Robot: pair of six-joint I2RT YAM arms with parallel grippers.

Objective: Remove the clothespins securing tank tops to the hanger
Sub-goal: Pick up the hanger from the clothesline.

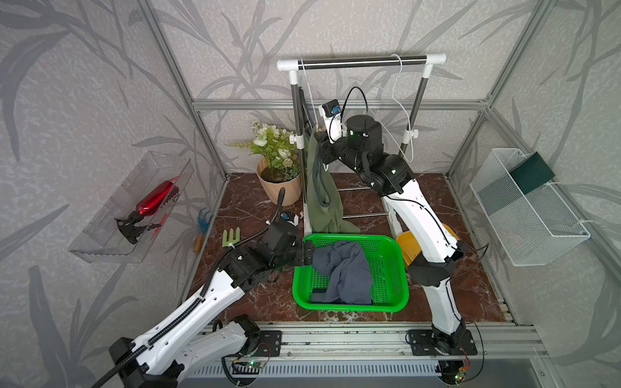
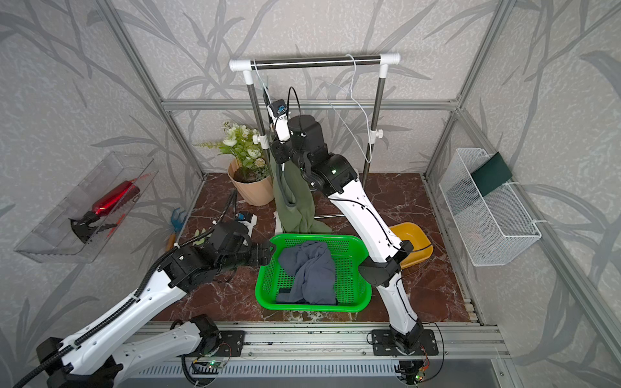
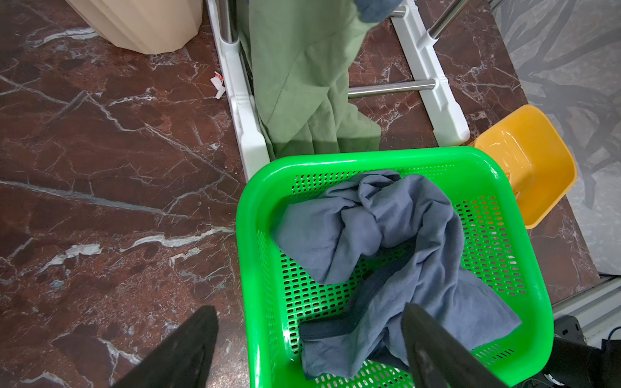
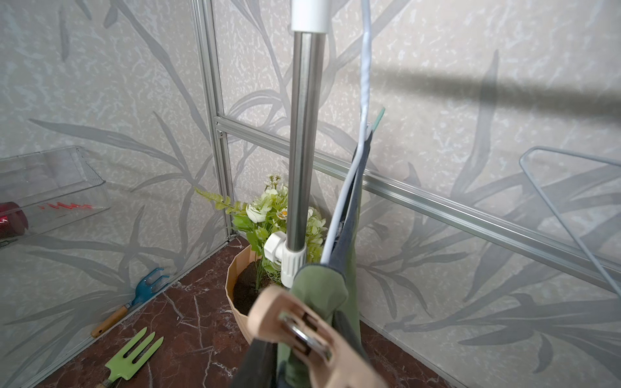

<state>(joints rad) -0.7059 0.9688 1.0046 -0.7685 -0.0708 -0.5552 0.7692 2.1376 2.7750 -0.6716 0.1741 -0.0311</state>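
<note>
Left gripper (image 3: 309, 306) stood spread; you could not tell whether right gripper (image 1: 319, 134) pinched the clothespin (image 4: 295, 332). A shallow squeeze risked dragging the olive tank top (image 4: 319, 292) off the hanger (image 4: 365, 67).

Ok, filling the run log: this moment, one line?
left claw open by green basket | right claw at clothespin on olive tank top, grip unclear | blue-grey tank top in basket

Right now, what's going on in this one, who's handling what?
The right pincer is raised to a tan clothespin clipped on the olive green tank top, which hangs from a white hanger on the rack; whether it grips is unclear. The left pincer hangs open at the rim of the green basket, where the blue-grey tank top lies crumpled.
</note>
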